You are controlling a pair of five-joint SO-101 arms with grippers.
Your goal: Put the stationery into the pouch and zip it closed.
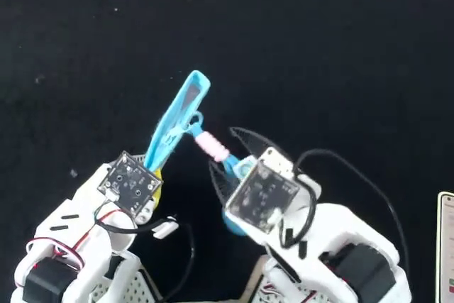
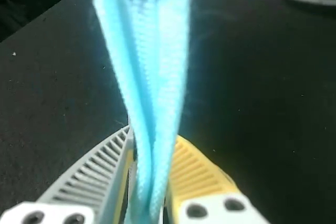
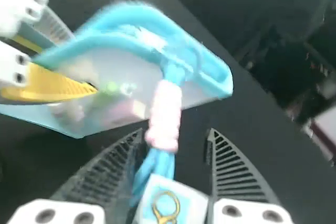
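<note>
At table [image 1: 319,54] centre, blue pouch [image 1: 181,115] is held edge-on, running from left gripper [image 1: 157,167] toward 1 o'clock. Left gripper is clenched on the pouch's near end, zipper edge facing its camera. Pink pull strap [image 1: 211,145] leaves the pouch toward 4 o'clock and passes between the right gripper [image 3: 176,135] fingers, which are spread apart, not clamping it. Blurred contents [image 3: 113,90] show through the pouch's clear side; can't identify them.

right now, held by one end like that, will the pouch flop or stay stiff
Probably stiff: the pouch juts straight out from the left pincer clamped on one end, without drooping. Likely light too. Its pink pull hangs off at an angle, so that part looks floppy.
</note>
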